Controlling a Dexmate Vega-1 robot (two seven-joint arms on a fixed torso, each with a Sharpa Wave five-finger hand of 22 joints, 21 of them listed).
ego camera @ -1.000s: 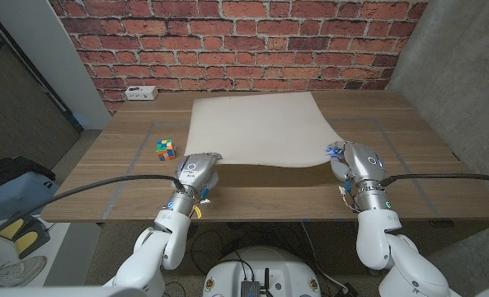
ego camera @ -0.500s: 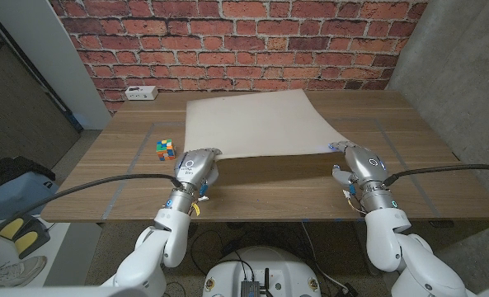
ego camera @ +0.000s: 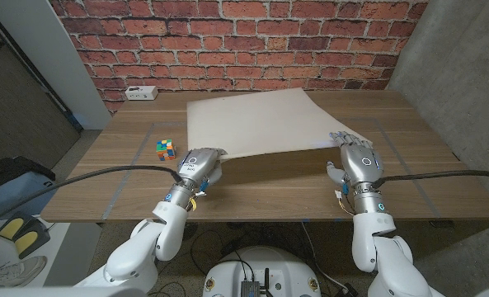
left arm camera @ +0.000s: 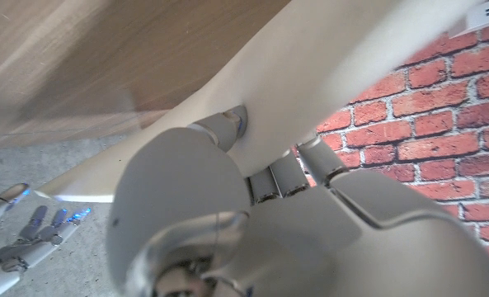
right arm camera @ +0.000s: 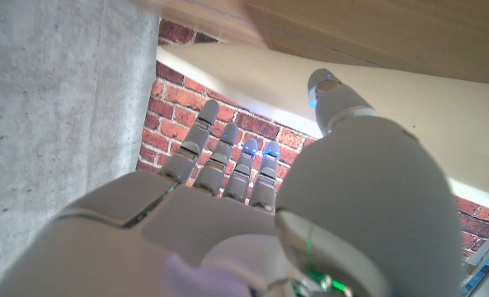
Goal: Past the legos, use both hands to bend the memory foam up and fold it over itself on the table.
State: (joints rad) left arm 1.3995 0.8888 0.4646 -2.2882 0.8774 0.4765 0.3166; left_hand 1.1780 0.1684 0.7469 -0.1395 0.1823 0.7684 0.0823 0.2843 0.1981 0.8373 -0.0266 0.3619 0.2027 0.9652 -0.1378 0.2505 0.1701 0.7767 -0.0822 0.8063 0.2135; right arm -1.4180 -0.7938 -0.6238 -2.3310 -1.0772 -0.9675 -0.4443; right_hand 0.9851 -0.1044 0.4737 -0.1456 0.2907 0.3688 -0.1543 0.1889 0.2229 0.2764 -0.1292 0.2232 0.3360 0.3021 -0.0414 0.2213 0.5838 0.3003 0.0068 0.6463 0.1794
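- Risk sits at the near edge of the memory foam sheet, where the two hands are not matched: the left hand has its fingers curled onto the sheet's near left corner, while the right hand stands just off the near right corner with its fingers apart and nothing in them.
- Left wrist view shows the left hand's fingers tucked against the pale sheet's edge, gripping it; the right wrist view shows the right hand's fingers spread, with the foam's edge beyond them and not in its grasp.
- Lifting from one corner alone would likely twist the sheet, drag it across the counter or let it slip out of the left hand's hold, judged from this uneven contact.
- Foam that is soft and slow to spring may sag in the middle or unfold again if let go early; a fold started askew would probably land off-square.
- Sheet is raised at its near edge over the middle of the counter's far half, a thin, cream, matte rectangle with a smooth face and a slightly curved near edge.
- Counter is brown wood with visible grain and faint tape lines.
- Rubik's cube, small, hard and many-coloured, sits near the left hand, just left of the sheet; a sweeping elbow or sliding foam could knock it.
- White power strip rests at the far left corner against a red brick wall, well apart from the work.
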